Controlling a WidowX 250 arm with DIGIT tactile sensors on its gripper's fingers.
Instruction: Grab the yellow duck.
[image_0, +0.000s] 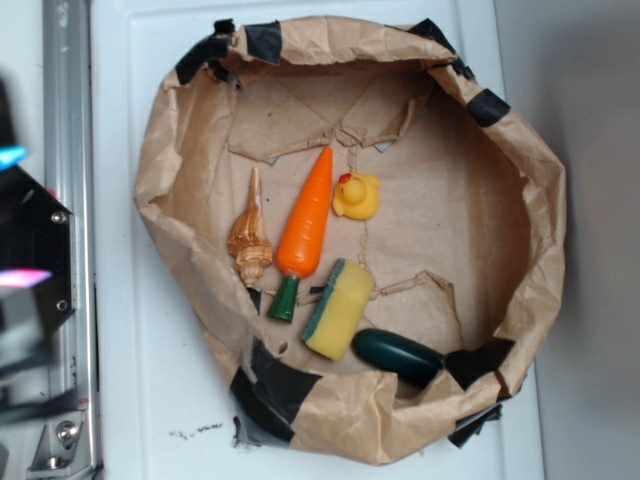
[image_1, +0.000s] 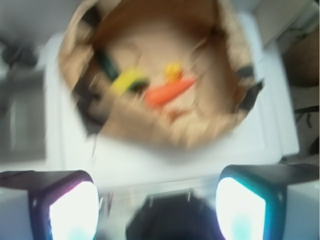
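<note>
The yellow duck (image_0: 357, 196) is a small rounded toy with an orange-red beak. It sits inside a brown paper-lined basin (image_0: 545, 230), just right of the tip of the orange carrot (image_0: 305, 218). In the blurred wrist view the duck (image_1: 173, 71) shows just above the carrot (image_1: 167, 91), far ahead of the fingers. My gripper (image_0: 15, 215) is at the far left edge of the exterior view, outside the basin and well away from the duck. Seen from the wrist, the gripper (image_1: 157, 210) is open, its two fingers wide apart with nothing between them.
Also in the basin are a spiral seashell (image_0: 250, 238) left of the carrot, a yellow sponge with a green edge (image_0: 339, 309) and a dark green oblong object (image_0: 397, 354) near the front rim. The basin rests on a white surface (image_0: 140, 400). A metal rail (image_0: 70, 120) runs along the left.
</note>
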